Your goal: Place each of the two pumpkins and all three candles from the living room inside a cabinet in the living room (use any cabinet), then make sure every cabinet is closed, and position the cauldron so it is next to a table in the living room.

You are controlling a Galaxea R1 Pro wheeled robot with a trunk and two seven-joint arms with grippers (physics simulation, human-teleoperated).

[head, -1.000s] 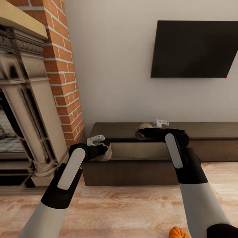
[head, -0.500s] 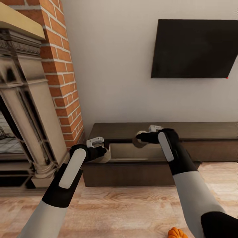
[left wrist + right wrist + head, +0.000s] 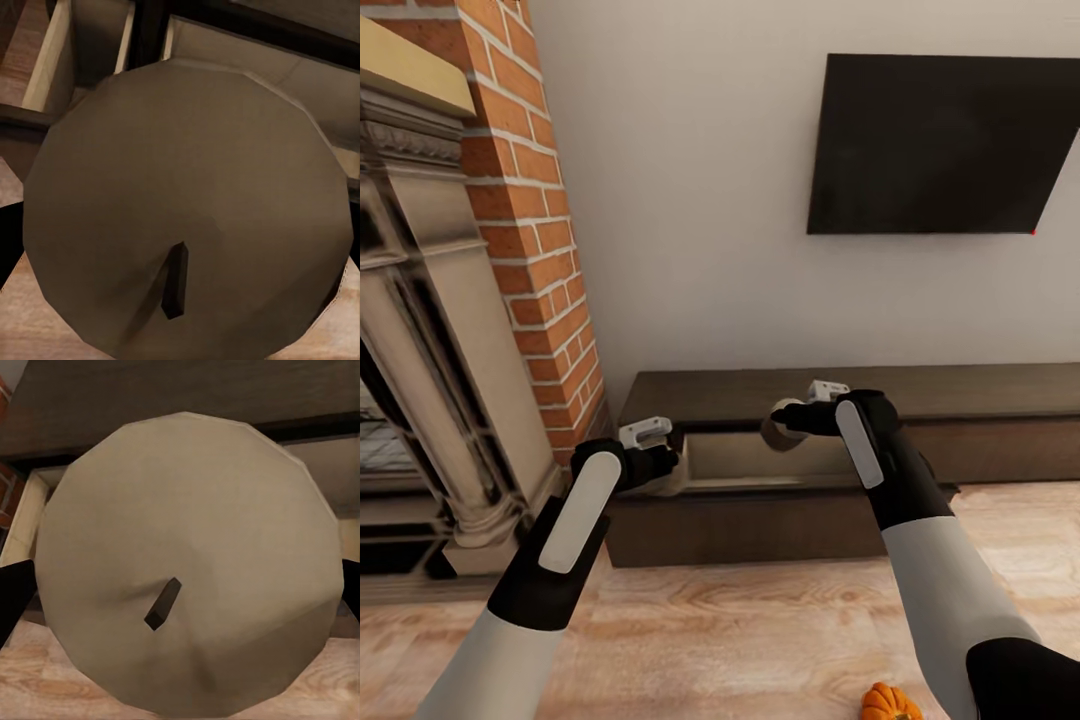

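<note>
Your left hand [image 3: 665, 462] grips one candle [image 3: 187, 202] at the left end of the cabinet's [image 3: 760, 520] open drawer [image 3: 780, 462], just over its pale inside. Your right hand [image 3: 792, 420] clamps a second candle [image 3: 187, 562] above the drawer's back edge, near the cabinet top. Both wicks face the wrist cameras.

By my reading, nothing is stowed yet: you hold two candles ready to drop in. One pumpkin [image 3: 890, 703] sits on the floor by your right arm. The third candle, the other pumpkin, closing the drawer and the cauldron all remain.
</note>
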